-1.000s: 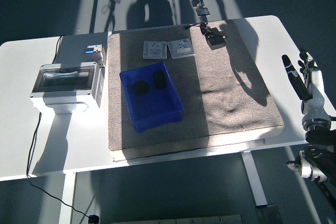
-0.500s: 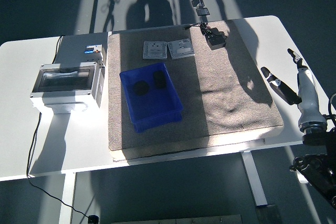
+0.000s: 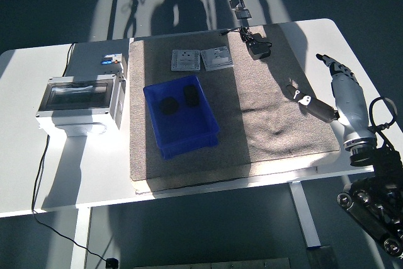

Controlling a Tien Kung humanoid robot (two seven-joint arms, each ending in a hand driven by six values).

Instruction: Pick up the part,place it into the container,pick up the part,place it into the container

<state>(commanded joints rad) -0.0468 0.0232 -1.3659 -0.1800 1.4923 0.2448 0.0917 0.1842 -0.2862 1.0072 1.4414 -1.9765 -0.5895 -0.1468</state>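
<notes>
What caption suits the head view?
Right hand open over a mat; blue bin holds two black parts.

**A:** so where's the stuff sitting? I spot a blue rectangular plastic container [image 3: 182, 118], open top, turned a bit askew on the tan mat.

**B:** yep, roughly mid-table, left half of the mat. Inside it, toward the far end, there's a black round disc-shaped part [image 3: 168, 106] lying flat, and just beside it on the right a black oblong part [image 3: 190, 96], also flat.

**A:** touching each other?

**B:** close, but can't tell tbh. The near half of the bin floor is bare blue. Both pieces are dark and small, no detail visible on them.
</notes>
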